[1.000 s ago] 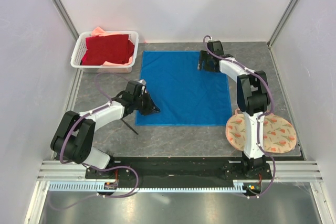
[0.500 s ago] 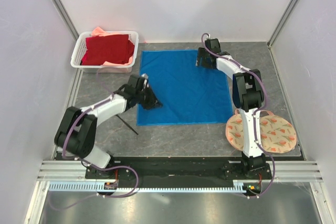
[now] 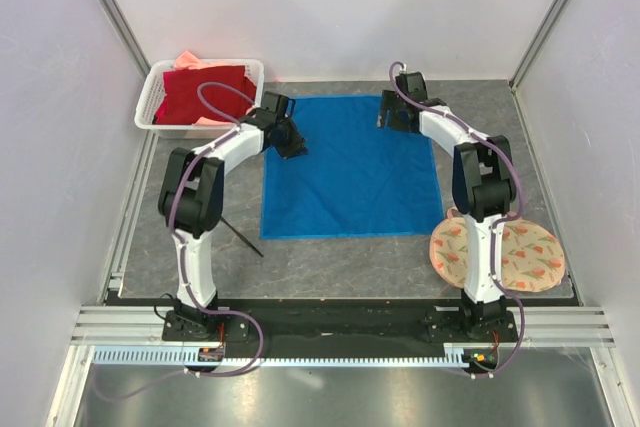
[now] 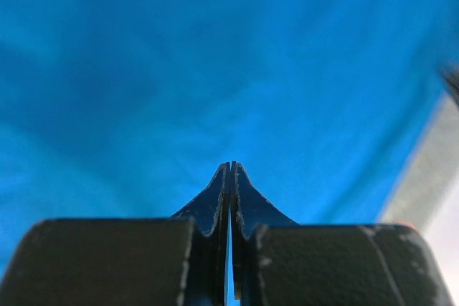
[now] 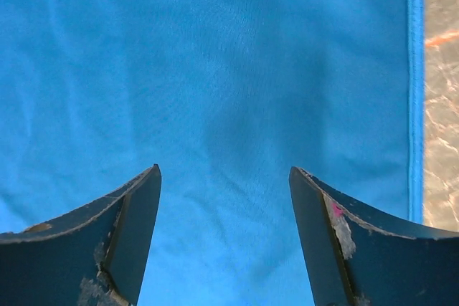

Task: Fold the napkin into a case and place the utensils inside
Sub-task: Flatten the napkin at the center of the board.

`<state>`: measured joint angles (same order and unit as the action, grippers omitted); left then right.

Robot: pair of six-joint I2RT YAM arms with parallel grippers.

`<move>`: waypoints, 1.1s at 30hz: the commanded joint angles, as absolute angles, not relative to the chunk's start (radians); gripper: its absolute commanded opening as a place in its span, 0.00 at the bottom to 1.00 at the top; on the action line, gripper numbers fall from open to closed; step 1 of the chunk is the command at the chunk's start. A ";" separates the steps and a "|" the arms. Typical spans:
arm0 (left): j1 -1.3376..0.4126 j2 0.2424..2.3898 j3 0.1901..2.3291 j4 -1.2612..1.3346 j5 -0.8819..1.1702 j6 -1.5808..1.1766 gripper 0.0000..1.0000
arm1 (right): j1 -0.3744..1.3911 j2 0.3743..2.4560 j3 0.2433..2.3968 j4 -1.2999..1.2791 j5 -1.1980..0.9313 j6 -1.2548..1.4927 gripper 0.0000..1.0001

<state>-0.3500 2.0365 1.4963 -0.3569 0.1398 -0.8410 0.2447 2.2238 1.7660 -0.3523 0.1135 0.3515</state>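
Flat napkin [image 3: 350, 167], left jaws clenched at its far-left edge, right jaws spread over far-right corner

We see a basket [image 3: 152, 113] of red cloth [image 3: 205, 94] near the left fingers [image 3: 294, 147], a floral mat [image 3: 537, 253] far from the right fingers [image 3: 384, 119]

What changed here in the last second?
The left arm swung from the near-left edge of the napkin to its far-left corner, and its jaws are now shut; whether they pinch cloth is unclear. The right arm, jaws open at the far-right corner, barely moved. Napkin and black utensil stayed put.
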 commanded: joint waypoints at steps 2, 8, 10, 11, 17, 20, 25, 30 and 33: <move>-0.347 2.138 1.620 -0.451 0.038 -0.911 0.02 | 0.247 2.157 1.698 -0.325 0.092 0.377 0.76; -0.318 2.239 1.692 -0.437 0.092 -0.937 0.02 | 0.245 2.193 1.660 -0.244 0.048 0.420 0.63; -0.305 2.256 1.707 -0.431 0.100 -0.948 0.02 | 0.241 2.221 1.678 -0.232 0.046 0.431 0.63; -0.302 2.266 1.710 -0.428 0.097 -0.957 0.02 | 0.241 2.230 1.681 -0.219 0.048 0.442 0.62; -0.278 2.307 1.755 -0.408 0.109 -0.951 0.02 | 0.230 2.331 1.782 -0.195 0.005 0.449 0.61; -0.262 2.347 1.789 -0.394 0.141 -0.940 0.02 | 0.222 2.379 1.835 -0.193 -0.021 0.446 0.61; -0.253 2.365 1.879 -0.397 0.155 -0.847 0.02 | 0.218 2.369 1.862 -0.201 -0.043 0.425 0.62; -0.267 2.266 1.879 -0.397 0.207 -0.769 0.08 | 0.216 2.177 1.767 -0.227 -0.022 0.399 0.67; -0.296 2.171 1.800 -0.397 0.235 -0.765 0.14 | 0.216 2.029 1.668 -0.290 0.058 0.379 0.77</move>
